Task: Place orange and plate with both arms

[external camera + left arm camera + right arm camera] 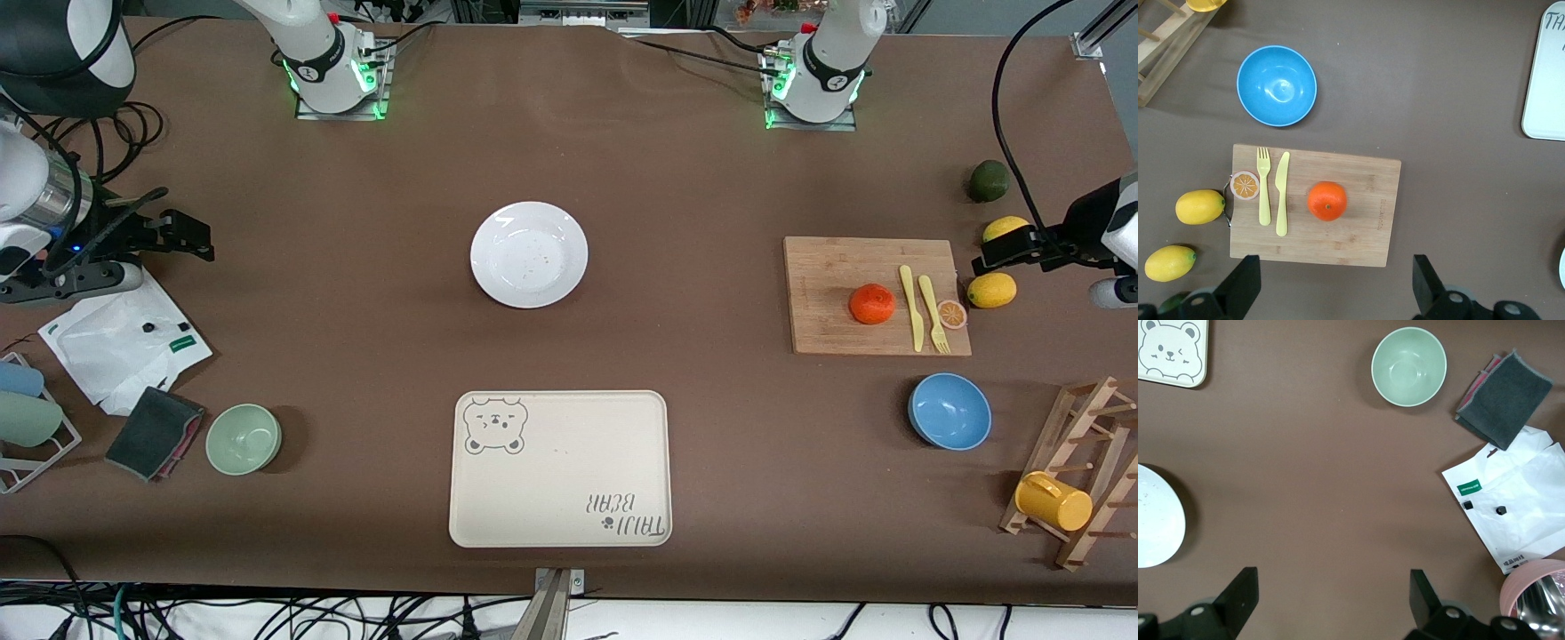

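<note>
Sitting on the cutting board [867,293] beside the yellow knife [910,307], the orange [871,304] is looking firm and prone to rolling, so gripping across its middle seems best. Lying mid-table, the plate [529,254] is looking glossy, rigid and breakable, best pinched at its rim. Both the left gripper [1335,283] and right gripper [1331,600] are hovering with jaws wide, holding nothing.

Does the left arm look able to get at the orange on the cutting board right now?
Probably yes: the orange sits uncovered on the cutting board, apart from the knife, and the open left gripper has nothing over it.
</note>
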Tool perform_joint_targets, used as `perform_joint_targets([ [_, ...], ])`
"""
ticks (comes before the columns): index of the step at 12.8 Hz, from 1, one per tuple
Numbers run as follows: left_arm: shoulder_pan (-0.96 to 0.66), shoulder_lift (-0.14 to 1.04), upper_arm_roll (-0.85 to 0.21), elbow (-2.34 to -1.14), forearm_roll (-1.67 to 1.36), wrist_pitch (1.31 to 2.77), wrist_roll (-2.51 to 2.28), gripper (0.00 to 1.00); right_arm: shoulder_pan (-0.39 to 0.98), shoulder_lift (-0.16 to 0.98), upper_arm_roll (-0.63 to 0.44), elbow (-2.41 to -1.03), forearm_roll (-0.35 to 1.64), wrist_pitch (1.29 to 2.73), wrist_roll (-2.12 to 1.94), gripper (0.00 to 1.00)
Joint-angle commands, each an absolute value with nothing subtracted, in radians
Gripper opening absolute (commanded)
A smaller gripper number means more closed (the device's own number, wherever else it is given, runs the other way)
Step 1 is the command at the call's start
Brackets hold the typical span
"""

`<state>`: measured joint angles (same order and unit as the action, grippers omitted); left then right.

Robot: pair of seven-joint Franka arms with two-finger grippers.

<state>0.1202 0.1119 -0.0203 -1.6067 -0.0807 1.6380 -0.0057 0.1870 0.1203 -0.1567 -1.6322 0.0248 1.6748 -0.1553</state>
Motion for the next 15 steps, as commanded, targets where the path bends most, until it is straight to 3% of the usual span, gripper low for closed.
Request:
perform_joint_targets([
  [1, 0.126, 0.120, -0.020, -1.582, -0.086, 1.615, 0.020, 1.00, 0.189, 0.115, -0.160, -1.618, 0.017, 1.657, -0.166, 1.00],
  [15, 0.140, 0.120, -0.015, -1.582, -0.087, 1.601, 0.054, 1.00, 0.189, 0.117, -0.158, -1.620, 0.017, 1.658, -0.166, 1.00],
])
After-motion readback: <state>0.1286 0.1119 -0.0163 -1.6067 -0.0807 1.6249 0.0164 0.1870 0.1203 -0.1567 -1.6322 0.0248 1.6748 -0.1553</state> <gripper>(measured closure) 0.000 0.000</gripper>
